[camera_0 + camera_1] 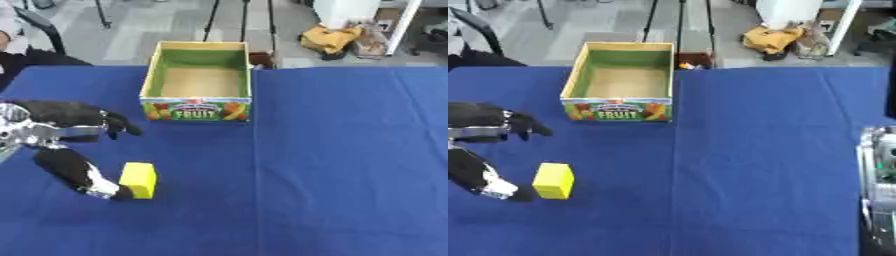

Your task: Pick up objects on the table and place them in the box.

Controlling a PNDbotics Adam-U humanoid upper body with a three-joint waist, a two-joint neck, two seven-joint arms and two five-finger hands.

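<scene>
A yellow block (138, 180) stands on the blue table (350, 160), near the front left. My left hand (61, 120) is open and spread wide beside it. Its thumb (83, 176) reaches toward the block but does not touch it. Its fingers (118, 125) stretch out well above the block, apart from it. The open cardboard fruit box (196, 109) stands at the back centre with nothing inside. Only a silver part of my right arm (878, 185) shows, at the right edge of the right eye view.
A fold in the blue cloth (255, 165) runs from the box's right corner toward the front. A dark sleeve (35, 57) lies at the table's far left corner. Chair legs and a yellow bag (331, 37) stand on the floor beyond the table.
</scene>
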